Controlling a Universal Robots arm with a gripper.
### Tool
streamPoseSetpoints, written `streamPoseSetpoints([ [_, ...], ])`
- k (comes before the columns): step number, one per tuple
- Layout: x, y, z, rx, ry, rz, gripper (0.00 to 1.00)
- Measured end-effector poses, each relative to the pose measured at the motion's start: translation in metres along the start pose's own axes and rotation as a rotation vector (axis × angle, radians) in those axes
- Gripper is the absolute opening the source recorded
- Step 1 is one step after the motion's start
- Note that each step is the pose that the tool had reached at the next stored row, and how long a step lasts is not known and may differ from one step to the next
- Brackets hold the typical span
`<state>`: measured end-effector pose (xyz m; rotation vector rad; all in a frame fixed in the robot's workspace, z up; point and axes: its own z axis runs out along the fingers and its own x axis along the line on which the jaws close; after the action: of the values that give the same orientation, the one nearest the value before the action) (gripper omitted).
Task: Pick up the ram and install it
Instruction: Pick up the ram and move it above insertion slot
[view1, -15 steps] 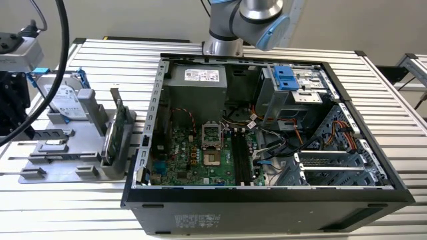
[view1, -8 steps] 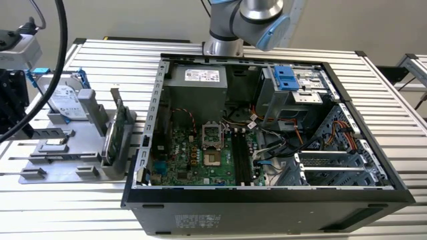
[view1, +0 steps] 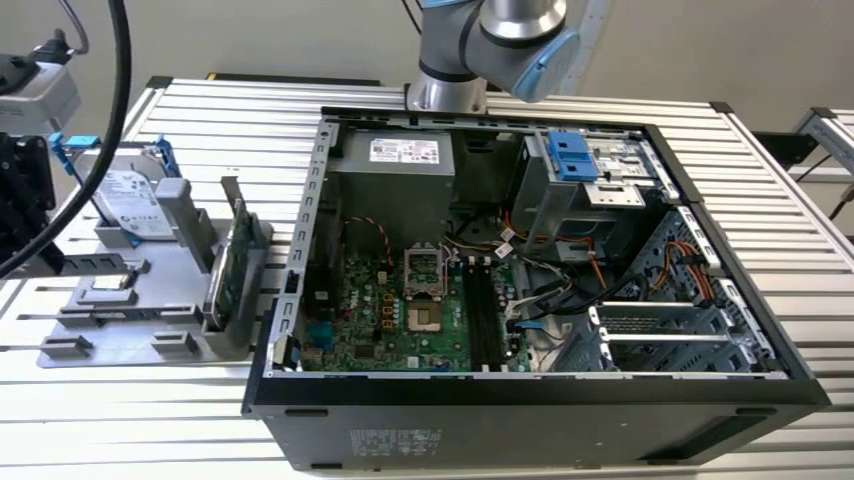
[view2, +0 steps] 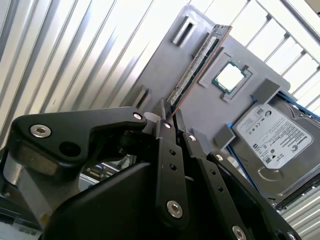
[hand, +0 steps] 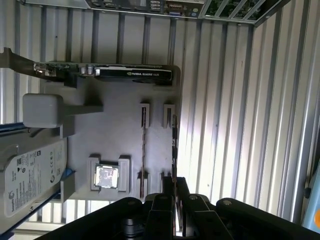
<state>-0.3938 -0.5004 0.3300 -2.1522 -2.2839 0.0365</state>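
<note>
one claw (view2: 170, 111): clenched on the ram in both wrist views, pinching the stick's near end.
ram (view2: 197, 62): we see it held in the air above the gray tray, running straight away from the claw and already lifted out.
tray (view1: 120, 335): lies on the slatted table (view1: 134, 420) at the exterior view's left, just beside the open computer case (view1: 534, 410).
processor (view2: 230, 77): flat in a square pocket of the tray, just beside the ram slots.
hard drive (view2: 270, 137): we find it at the tray's edge, beyond the processor.
graphics card (hand: 130, 74): upright on its edge along the tray side nearest the case.
arm (view1: 514, 40): upper middle of the exterior view, behind the case.
motherboard (view1: 400, 310): green, on the case floor.
</note>
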Motion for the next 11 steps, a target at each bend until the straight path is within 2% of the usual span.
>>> streamPoseSetpoints([
  [11,-0.0001,-0.0005,-0.0049,0.0,-0.0001,0.0,0.0],
])
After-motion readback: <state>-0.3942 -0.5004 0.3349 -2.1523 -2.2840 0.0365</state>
